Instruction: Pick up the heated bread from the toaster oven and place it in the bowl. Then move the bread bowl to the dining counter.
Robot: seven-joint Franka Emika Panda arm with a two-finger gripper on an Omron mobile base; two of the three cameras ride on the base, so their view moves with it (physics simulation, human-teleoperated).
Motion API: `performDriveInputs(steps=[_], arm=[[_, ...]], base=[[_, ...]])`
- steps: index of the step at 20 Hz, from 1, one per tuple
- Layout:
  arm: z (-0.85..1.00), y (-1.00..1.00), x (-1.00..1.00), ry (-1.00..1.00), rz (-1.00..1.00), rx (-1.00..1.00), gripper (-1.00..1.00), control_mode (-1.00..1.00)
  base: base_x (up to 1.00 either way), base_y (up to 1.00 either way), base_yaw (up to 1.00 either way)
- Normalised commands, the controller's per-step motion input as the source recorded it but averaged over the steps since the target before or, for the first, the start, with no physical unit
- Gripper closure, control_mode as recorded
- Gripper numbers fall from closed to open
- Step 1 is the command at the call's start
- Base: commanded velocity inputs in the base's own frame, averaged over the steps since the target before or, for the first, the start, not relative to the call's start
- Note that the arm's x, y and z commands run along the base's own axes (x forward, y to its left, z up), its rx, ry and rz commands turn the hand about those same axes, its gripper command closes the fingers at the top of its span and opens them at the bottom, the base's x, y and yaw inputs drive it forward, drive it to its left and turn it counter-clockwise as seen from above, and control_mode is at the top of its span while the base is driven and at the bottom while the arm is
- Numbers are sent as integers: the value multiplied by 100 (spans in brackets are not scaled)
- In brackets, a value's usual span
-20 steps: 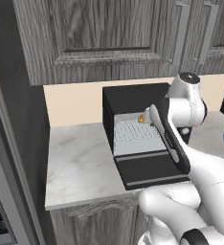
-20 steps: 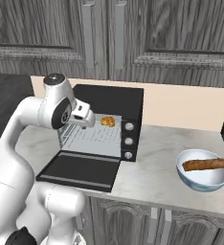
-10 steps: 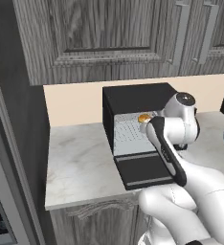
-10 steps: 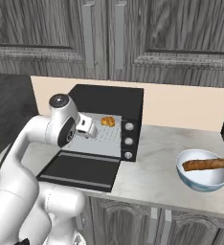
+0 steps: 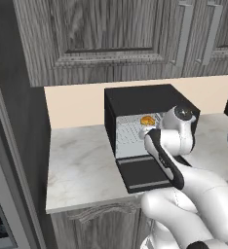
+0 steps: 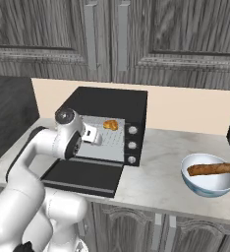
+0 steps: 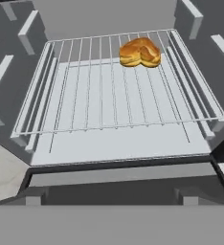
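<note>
You can read no text, label, brand, number or sign anywhere here: the toaster oven (image 6: 118,115), its knobs (image 6: 132,144), the cabinets and the bench (image 6: 161,162) all carry plain, unmarked surfaces.

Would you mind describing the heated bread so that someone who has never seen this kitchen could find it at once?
Look for the black toaster oven on the marble counter, its door dropped open. On the wire rack inside, far back and toward the knob side, sits the heated bread, a small rounded golden-orange lump. The other bread, a long brown loaf, lies in the bowl outside the oven.
</note>
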Motion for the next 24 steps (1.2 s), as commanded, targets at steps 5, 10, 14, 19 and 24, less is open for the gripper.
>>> performDriveInputs(steps=[5,10,14,19,24], arm=[[-30,0,31,-7,0,0,-100,-100],[-18,0,33,-4,0,0,-100,-100],[-1,0,31,0,0,0,-100,-100],[2,0,8,0,0,0,-100,-100],[10,0,5,0,0,0,-100,-100]], base=[[0,0,0],[0,0,0],[0,0,0],[0,0,0],[0,0,0]])
